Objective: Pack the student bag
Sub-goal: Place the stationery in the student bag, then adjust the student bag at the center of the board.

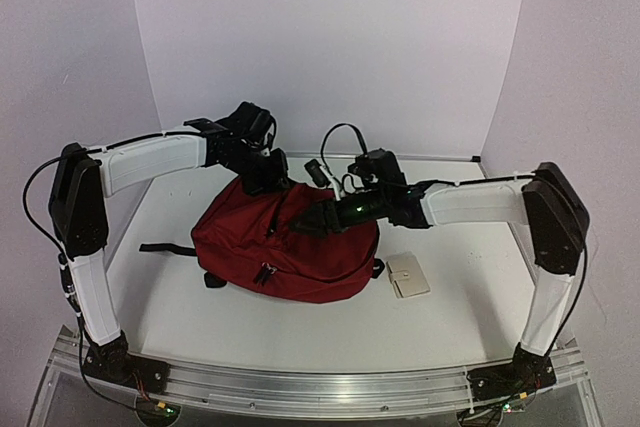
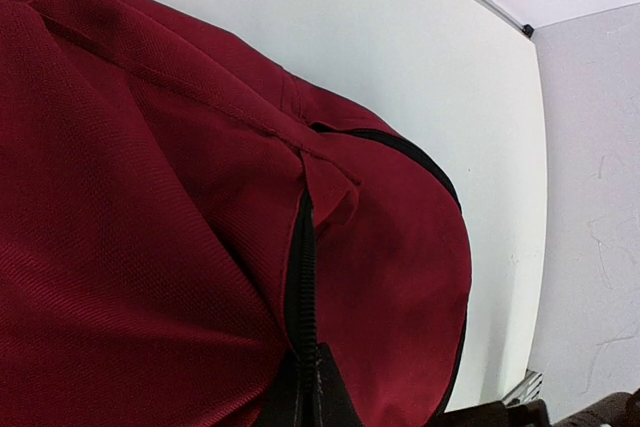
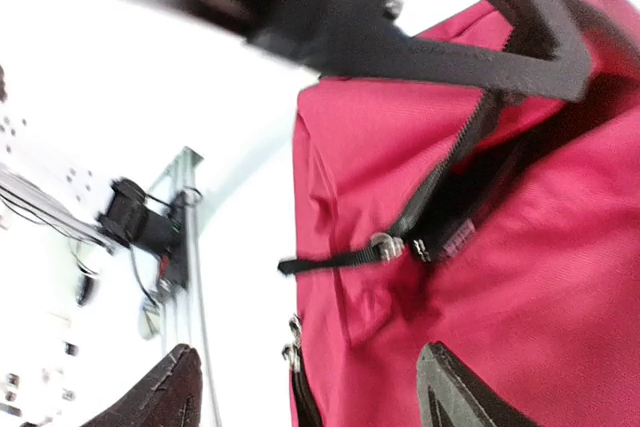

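one dark red backpack (image 1: 290,247) is lying in the middle of the worktop (image 1: 450,327), with one beige pouch (image 1: 407,275) just beside it. the left fingers (image 2: 318,399) are gripping the backpack's top, and the right fingers (image 3: 455,387) are standing open against it.

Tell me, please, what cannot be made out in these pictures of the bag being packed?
1. Inside of the student bag: top view, the right gripper covers the opening; right wrist view shows only a dark zipper gap.
2. Whether the left gripper holds fabric: left wrist view, its dark fingertips blend into the bag's black zipper.
3. The beige flat item beside the bag: top view, too small to identify.
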Action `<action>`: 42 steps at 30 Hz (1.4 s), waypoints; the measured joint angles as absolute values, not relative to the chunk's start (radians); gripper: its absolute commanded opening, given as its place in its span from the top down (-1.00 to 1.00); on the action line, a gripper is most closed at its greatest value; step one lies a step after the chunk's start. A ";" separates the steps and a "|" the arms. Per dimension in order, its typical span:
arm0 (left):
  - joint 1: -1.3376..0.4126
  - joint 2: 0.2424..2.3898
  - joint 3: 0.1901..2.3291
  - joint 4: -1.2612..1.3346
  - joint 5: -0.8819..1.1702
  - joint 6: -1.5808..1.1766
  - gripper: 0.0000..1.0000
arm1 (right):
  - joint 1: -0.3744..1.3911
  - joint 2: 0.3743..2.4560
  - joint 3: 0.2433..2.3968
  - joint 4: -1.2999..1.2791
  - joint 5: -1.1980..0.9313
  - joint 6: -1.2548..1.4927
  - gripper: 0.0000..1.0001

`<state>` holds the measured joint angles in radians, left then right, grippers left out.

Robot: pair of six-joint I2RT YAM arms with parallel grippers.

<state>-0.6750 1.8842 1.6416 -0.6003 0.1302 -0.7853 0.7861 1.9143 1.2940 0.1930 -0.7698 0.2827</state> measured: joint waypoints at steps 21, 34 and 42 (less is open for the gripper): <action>-0.675 1.892 1.649 -0.593 0.172 -0.810 0.99 | 0.439 1.795 1.229 -0.442 -0.584 -0.044 -0.61; -0.682 1.892 1.633 -0.572 0.156 -0.812 1.00 | 0.468 1.892 1.196 -0.465 -0.829 0.236 -0.32; -0.688 1.854 1.567 -0.538 0.153 -0.826 1.00 | 0.527 1.943 1.236 -0.474 -0.897 0.277 1.00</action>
